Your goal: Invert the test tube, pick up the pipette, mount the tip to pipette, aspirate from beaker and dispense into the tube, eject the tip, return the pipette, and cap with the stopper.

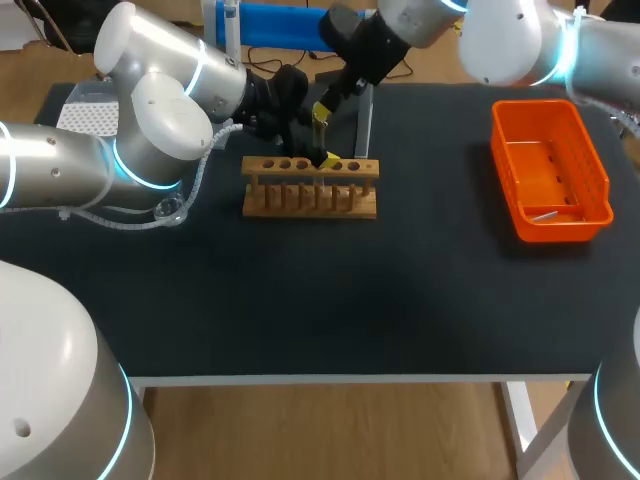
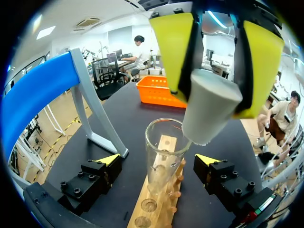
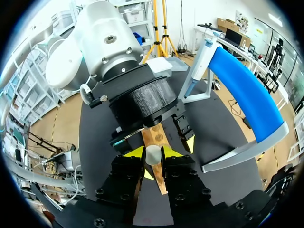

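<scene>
A clear glass test tube (image 2: 164, 147) stands mouth up in the wooden rack (image 1: 310, 190). My left gripper (image 2: 159, 161) is open, one yellow tip on each side of the tube and clear of the glass. My right gripper (image 3: 153, 153) is shut on a grey stopper (image 3: 153, 156). In the left wrist view the stopper (image 2: 209, 109) hangs just above the tube's rim, tilted and a little off to one side, held by the right gripper (image 2: 216, 61). In the head view the right gripper (image 1: 320, 115) is over the rack's middle. The pipette (image 3: 199, 61) hangs on the blue stand (image 3: 242, 85).
An orange basket (image 1: 550, 170) sits at the right of the table. A white perforated tip box (image 1: 90, 115) lies at the far left behind my left arm. A small clear glass vessel (image 1: 168, 210) shows under that arm. The blue stand's grey foot (image 2: 102, 137) stands close beside the rack.
</scene>
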You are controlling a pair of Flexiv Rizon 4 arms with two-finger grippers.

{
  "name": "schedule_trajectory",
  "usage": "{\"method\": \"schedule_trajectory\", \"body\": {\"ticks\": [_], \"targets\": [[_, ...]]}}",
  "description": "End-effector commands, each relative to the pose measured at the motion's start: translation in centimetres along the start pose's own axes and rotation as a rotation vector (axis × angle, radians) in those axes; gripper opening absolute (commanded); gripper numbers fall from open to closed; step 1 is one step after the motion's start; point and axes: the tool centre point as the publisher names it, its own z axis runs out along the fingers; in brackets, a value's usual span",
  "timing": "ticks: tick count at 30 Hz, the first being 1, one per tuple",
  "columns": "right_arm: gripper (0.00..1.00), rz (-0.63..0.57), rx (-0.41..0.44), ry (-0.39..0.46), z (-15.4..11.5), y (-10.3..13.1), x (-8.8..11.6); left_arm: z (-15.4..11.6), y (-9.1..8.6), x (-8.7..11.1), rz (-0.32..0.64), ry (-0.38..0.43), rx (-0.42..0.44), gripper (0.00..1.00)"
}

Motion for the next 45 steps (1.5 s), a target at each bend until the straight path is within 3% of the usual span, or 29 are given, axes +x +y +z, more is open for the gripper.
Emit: {"method": "schedule_trajectory", "body": {"ticks": [1,14,26,45], "targets": [[0.00,0.002,0.013,-0.002,0.6,-0.6,-0.1,0.1,0.1,0.0,0.001,0.000,0.004,1.00],[0.00,0.007,0.017,-0.002,0.7,-1.1,-0.1,0.1,0.1,0.0,0.001,0.000,0.004,1.00],[0.00,-0.017,0.002,-0.017,-1.2,0.5,-0.6,0.1,0.1,0.0,0.001,0.000,0.004,1.00],[0.00,-0.052,0.097,0.005,-1.8,1.4,-0.5,0.1,0.1,0.0,0.001,0.000,0.004,1.00]]}}
